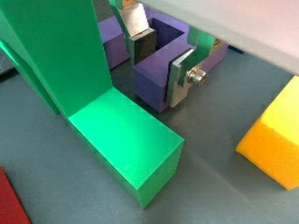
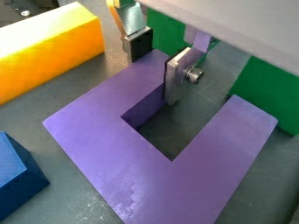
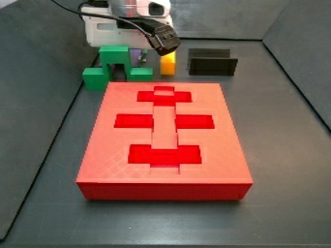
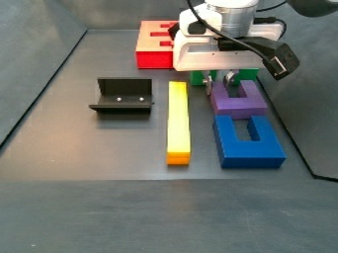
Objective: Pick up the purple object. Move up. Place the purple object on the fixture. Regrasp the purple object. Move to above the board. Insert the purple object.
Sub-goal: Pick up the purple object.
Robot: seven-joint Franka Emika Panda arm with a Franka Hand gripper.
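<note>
The purple object [image 2: 128,166] lies flat on the grey floor, a U-shaped block with its slot open; it also shows in a wrist view [image 1: 152,87] and a side view [image 4: 240,99]. My gripper [image 2: 156,77] is down on it and straddles one prong, one finger in the slot and one on the outer side, both pads against the walls [image 1: 160,74]. In a side view the gripper [image 4: 235,77] stands over the block's far end. The black fixture [image 4: 122,97] stands apart, empty. The red board [image 3: 162,136] lies further off.
A tall green block [image 1: 117,140] stands right beside the purple object. A long yellow block [image 4: 179,124] lies on its other side, and a blue block [image 4: 248,138] lies just in front of it. The fixture also shows by the back wall [image 3: 214,63].
</note>
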